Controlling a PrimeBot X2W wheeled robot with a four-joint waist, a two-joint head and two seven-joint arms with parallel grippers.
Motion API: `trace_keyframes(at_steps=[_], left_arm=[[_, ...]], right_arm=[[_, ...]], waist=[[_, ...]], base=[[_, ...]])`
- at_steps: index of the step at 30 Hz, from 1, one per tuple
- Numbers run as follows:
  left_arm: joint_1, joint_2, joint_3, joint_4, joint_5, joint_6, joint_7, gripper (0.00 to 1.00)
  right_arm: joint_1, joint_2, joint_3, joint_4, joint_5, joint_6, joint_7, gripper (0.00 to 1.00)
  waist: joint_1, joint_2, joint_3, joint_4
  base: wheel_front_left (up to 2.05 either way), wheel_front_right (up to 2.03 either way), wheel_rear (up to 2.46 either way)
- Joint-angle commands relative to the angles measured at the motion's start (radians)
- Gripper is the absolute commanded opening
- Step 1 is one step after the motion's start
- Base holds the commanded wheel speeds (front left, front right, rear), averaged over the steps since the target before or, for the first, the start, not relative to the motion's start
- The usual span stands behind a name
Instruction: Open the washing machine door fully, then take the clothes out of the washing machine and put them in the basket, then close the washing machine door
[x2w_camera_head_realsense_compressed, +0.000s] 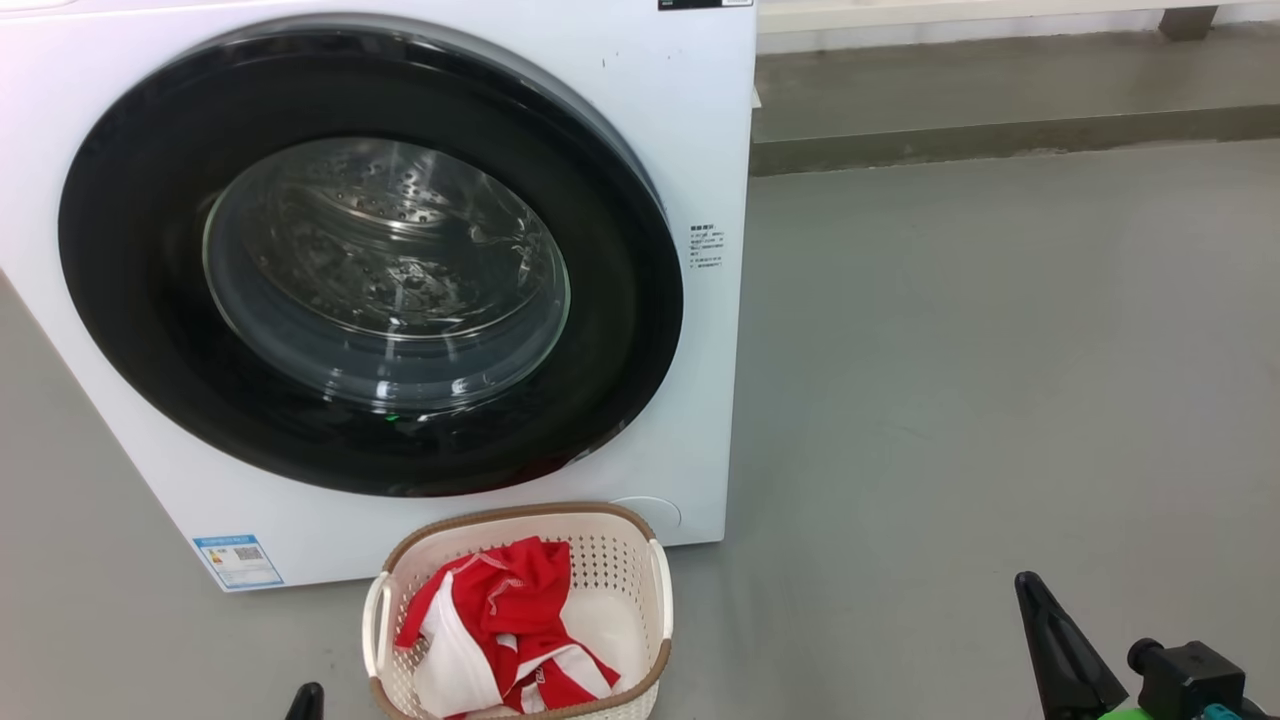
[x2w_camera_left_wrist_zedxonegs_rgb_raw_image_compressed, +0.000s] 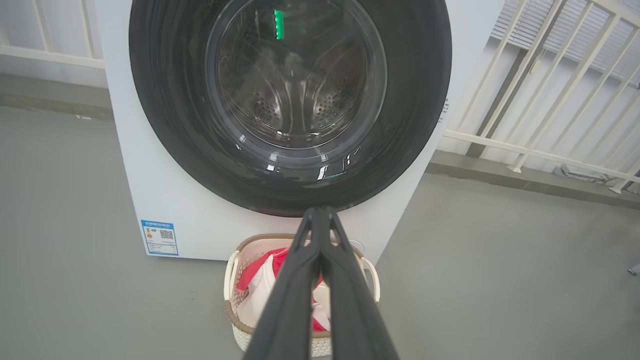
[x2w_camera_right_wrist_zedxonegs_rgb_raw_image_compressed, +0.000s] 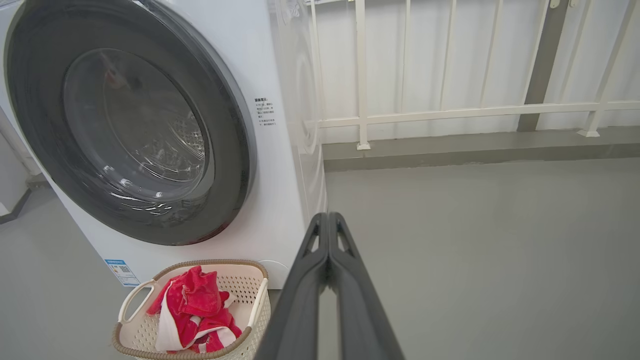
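Grey floor (x2w_camera_head_realsense_compressed: 1000, 380), matte and smooth, spreads beneath my rig. Closest to my cameras, my left claw (x2w_camera_left_wrist_zedxonegs_rgb_raw_image_compressed: 318, 212) is clenched, its two dark fingers pressed tip to tip, gripping nothing and touching nothing. My right claw (x2w_camera_right_wrist_zedxonegs_rgb_raw_image_compressed: 328, 217) is clenched the same way and is also empty.

In the head view the left arm shows as a dark tip at the bottom edge, just left of the basket (x2w_camera_head_realsense_compressed: 660, 590). The right arm sits well off to the right, one finger angled up over bare floor. The left claw points across the basket toward the lower rim of the washing machine door (x2w_camera_head_realsense_compressed: 130, 300), and the right claw aims at the machine's front right corner.

The basket stands on the floor just in front of the washing machine (x2w_camera_head_realsense_compressed: 690, 120), and the red-and-white clothes (x2w_camera_head_realsense_compressed: 510, 600) lie heaped inside it. Behind it the door sits closed against the white front, with the steel drum visible through its glass. A blue sticker (x2w_camera_head_realsense_compressed: 238, 560) marks the lower left corner of the front. Beyond the machine, a low kerb (x2w_camera_head_realsense_compressed: 1000, 130) and a white railing (x2w_camera_right_wrist_zedxonegs_rgb_raw_image_compressed: 450, 107) line the wall.
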Motion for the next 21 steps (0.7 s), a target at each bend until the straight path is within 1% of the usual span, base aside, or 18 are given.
trace_keyframes(at_steps=[1, 4, 8, 21], left_arm=[[-0.021, 0.011, 0.008, -0.019, -0.027, 0.000, 0.004, 0.00], [-0.027, 0.009, 0.010, -0.019, -0.057, 0.000, 0.013, 0.00], [-0.035, 0.007, 0.013, -0.017, -0.097, -0.001, 0.025, 0.00], [-0.065, 0.000, 0.021, -0.008, -0.227, -0.001, 0.062, 0.00]], right_arm=[[-0.035, -0.010, -0.005, -0.024, 0.035, 0.000, 0.008, 0.00], [-0.038, -0.010, -0.007, -0.025, 0.068, 0.000, 0.017, 0.00], [-0.044, -0.009, -0.009, -0.025, 0.112, 0.000, 0.028, 0.00], [-0.065, -0.007, -0.016, -0.023, 0.253, 0.000, 0.065, 0.00]], waist=[[0.0008, -0.0001, 0.002, 0.000], [0.0022, -0.0001, 0.003, -0.001], [0.0002, -0.0001, 0.009, -0.002], [0.0000, -0.0001, 0.022, -0.004]], base=[[0.00, 0.00, 0.00], [0.00, 0.00, 0.00], [0.00, 0.00, 0.00], [0.00, 0.00, 0.00]])
